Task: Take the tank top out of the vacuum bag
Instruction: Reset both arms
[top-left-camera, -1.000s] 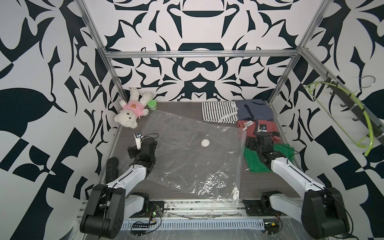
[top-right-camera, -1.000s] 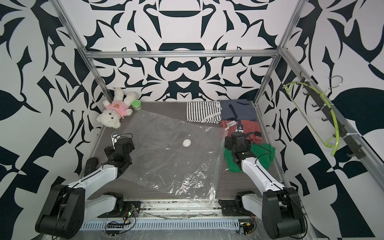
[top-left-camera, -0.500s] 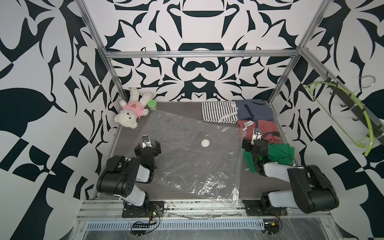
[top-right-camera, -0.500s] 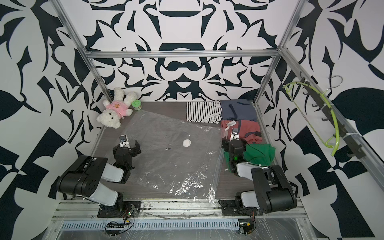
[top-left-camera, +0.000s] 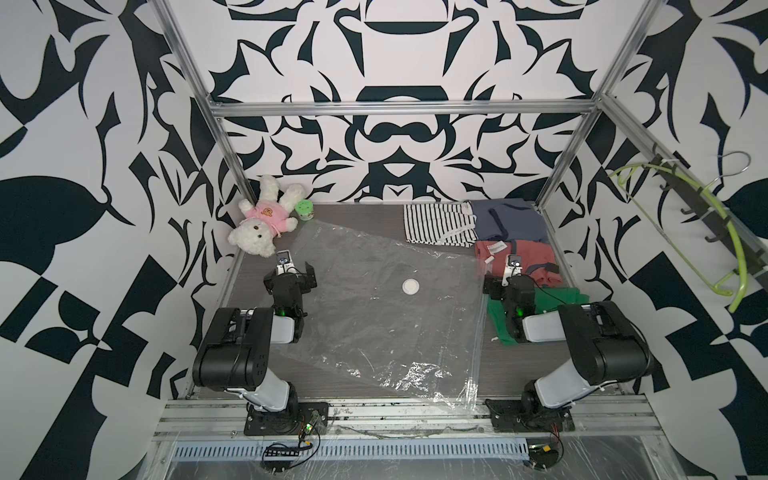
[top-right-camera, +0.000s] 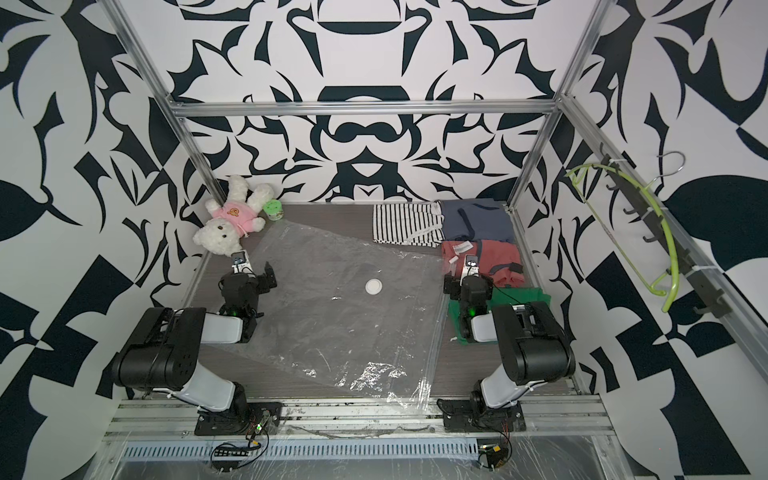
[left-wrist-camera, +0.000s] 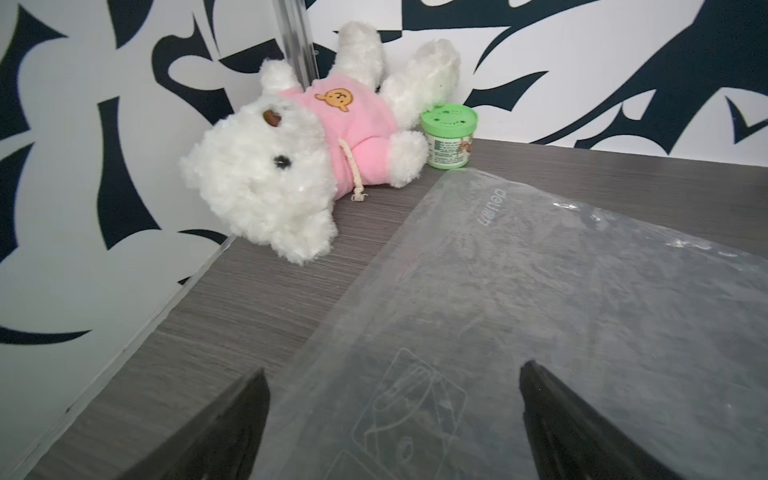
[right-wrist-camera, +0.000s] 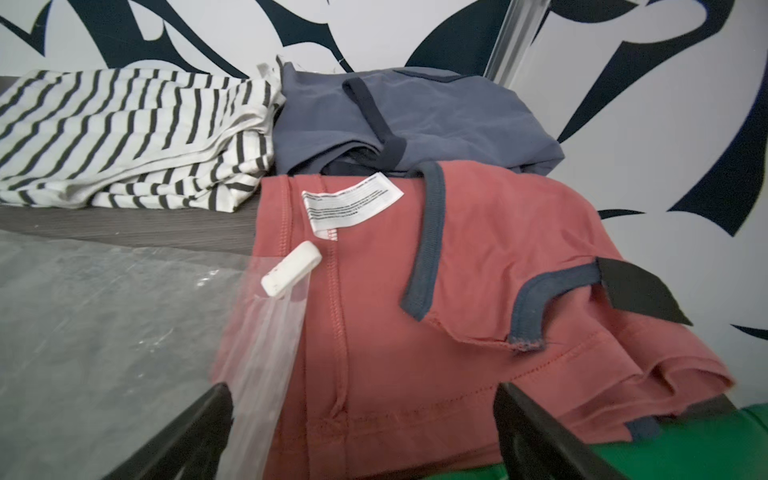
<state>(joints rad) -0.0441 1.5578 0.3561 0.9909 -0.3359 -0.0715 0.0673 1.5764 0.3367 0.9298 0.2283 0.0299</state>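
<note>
The clear vacuum bag lies flat on the dark table, its round white valve at the middle; I see nothing inside it. A red tank top with navy trim lies outside the bag at its right edge, beside the white zip slider. My left gripper is open over the bag's left edge, holding nothing. Also open and holding nothing, my right gripper sits over the near part of the red top.
A green garment lies under the right arm. Folded striped and blue-grey garments sit at the back right. A white teddy bear and a green cup occupy the back left corner. Metal frame posts border the table.
Both arms' elbows have swung forward and inward over the table's near corners. The grippers stay near the bag's two side edges. The right jaws have opened slightly wider.
</note>
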